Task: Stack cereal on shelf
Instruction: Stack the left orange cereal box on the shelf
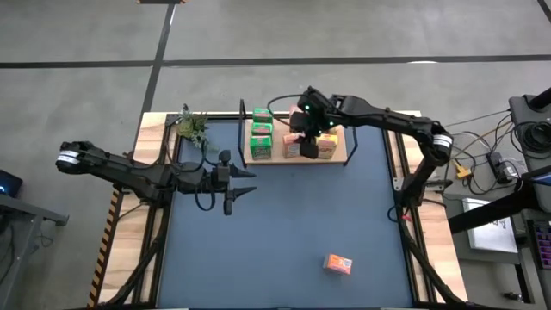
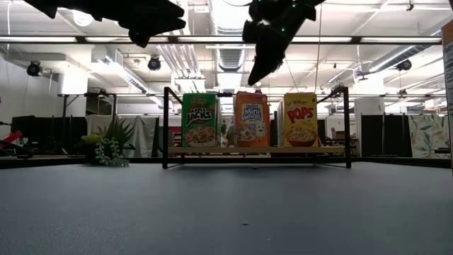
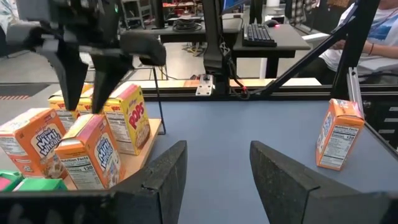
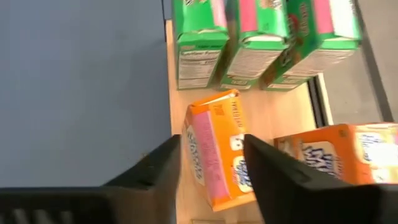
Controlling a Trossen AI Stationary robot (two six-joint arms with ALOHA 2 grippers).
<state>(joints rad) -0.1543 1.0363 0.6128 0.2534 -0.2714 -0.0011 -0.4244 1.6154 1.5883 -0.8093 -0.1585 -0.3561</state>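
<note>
The cereal boxes are looking like light, stiff cardboard with glossy printed faces, so a grip across the two narrow sides should be holding best, gently enough not to dent them. Most are standing on the shelf at the far edge of the mat: green boxes toward its left end, Mini-Wheats boxes in the middle and a yellow Pops box toward the right. One orange box is standing apart near the mat's near right corner. The right gripper is hanging over the shelf's middle, pointing down, fingers spread and holding nothing, with a Mini-Wheats box below the gap. The left gripper is waiting raised near the mat's left edge, fingers parted and empty, pointing right
</note>
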